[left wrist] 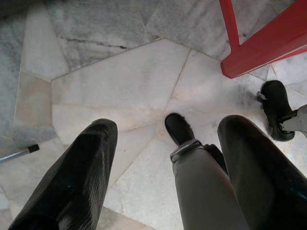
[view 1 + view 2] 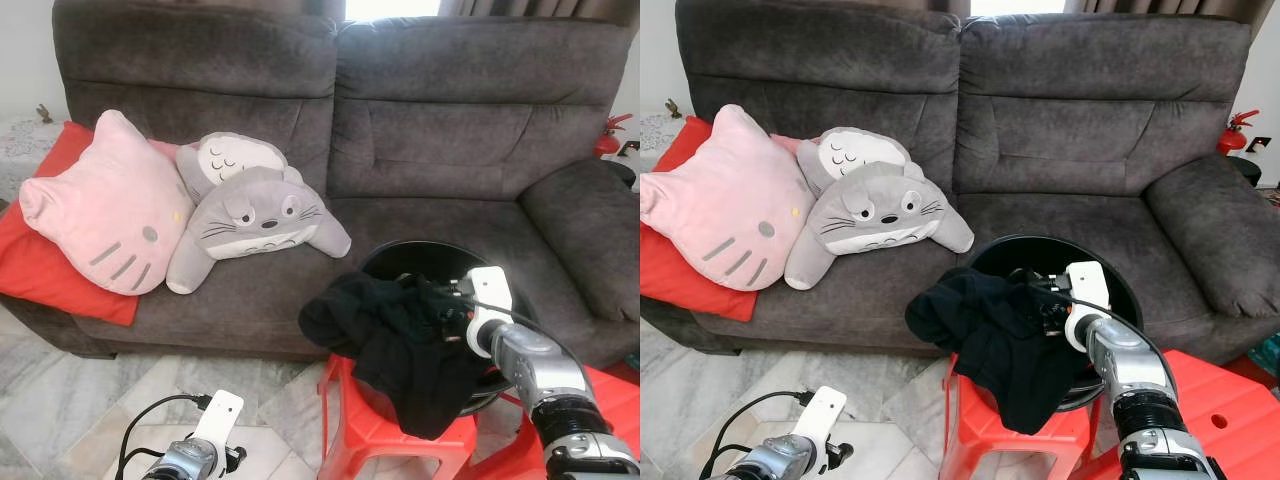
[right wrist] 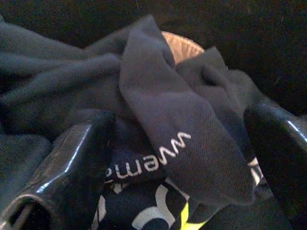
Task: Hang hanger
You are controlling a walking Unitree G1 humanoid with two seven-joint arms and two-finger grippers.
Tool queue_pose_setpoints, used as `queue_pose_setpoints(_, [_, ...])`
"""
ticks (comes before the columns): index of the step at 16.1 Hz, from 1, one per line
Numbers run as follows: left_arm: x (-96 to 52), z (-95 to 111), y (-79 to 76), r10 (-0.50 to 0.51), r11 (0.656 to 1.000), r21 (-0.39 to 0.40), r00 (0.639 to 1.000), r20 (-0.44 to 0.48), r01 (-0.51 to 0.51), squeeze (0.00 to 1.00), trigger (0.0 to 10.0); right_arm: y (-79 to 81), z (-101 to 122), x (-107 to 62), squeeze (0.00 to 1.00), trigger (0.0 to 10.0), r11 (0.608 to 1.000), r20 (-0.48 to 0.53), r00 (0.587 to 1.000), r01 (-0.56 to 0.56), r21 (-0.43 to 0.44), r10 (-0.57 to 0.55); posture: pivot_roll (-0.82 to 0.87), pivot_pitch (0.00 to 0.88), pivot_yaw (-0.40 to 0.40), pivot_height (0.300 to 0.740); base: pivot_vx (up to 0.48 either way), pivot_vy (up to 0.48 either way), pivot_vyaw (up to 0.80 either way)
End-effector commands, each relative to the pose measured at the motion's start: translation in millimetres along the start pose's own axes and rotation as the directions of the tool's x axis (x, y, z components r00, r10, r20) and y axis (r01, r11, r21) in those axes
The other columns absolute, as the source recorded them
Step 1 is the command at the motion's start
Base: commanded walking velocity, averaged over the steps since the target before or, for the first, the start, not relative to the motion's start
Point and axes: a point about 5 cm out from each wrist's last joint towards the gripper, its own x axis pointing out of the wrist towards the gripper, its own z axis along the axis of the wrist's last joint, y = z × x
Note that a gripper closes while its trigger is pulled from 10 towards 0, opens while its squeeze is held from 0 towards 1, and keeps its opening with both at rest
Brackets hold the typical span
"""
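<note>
Right wrist view: right end effector (image 3: 177,163) spread wide over dark clothes (image 2: 400,340) in the black basket (image 2: 400,262); no hanger visible, so closing risks grabbing only fabric. Left end effector (image 1: 168,167) hangs open.

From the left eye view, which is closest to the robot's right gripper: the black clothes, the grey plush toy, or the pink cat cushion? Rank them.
From the right gripper:
1. Black clothes, right at it, spilling from the basket.
2. Grey plush toy, on the sofa seat toward the left.
3. Pink cat cushion, far left of the sofa.
</note>
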Motion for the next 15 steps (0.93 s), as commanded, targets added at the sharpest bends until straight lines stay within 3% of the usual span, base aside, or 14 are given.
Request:
queue_pose_setpoints(1, [-0.2,0.3,2.0,0.002,1.000,0.029,1.000,-0.011,-0.002,0.00,10.0,-2.2,-1.0,0.4,0.00,10.0,1.000,0.002,1.000,0.018,0.013,-0.018,-0.17,0.000,-0.037,0.740,0.000,0.000,0.00])
queue_pose_setpoints(2, [-0.2,0.3,2.0,0.002,1.000,0.030,1.000,-0.011,-0.001,0.00,10.0,-2.5,-2.5,0.5,0.00,9.7,1.000,0.000,1.000,0.019,0.013,-0.019,-0.17,0.000,-0.037,0.740,0.000,0.000,0.00])
queue_pose_setpoints(3, [-0.2,0.3,2.0,0.001,1.000,0.031,1.000,-0.012,0.000,0.00,10.0,-2.6,-3.1,0.5,0.00,3.0,1.000,0.000,1.000,0.019,0.014,-0.019,-0.17,0.000,-0.037,0.740,0.000,0.000,0.00])
queue_pose_setpoints(4, [-0.3,0.0,2.2,-0.001,0.999,0.032,1.000,-0.013,0.001,0.00,10.0,-2.3,-3.4,0.3,0.00,0.0,1.000,0.001,1.000,0.019,0.016,-0.019,-0.17,0.000,-0.034,0.740,0.000,0.000,0.00])
queue_pose_setpoints(15, [-0.3,-0.4,2.4,-0.008,0.999,0.041,1.000,-0.015,0.009,0.00,10.0,-2.3,-3.0,0.8,0.00,0.0,0.999,0.017,1.000,0.025,0.020,-0.025,-0.17,0.000,-0.033,0.740,0.000,0.000,0.00])
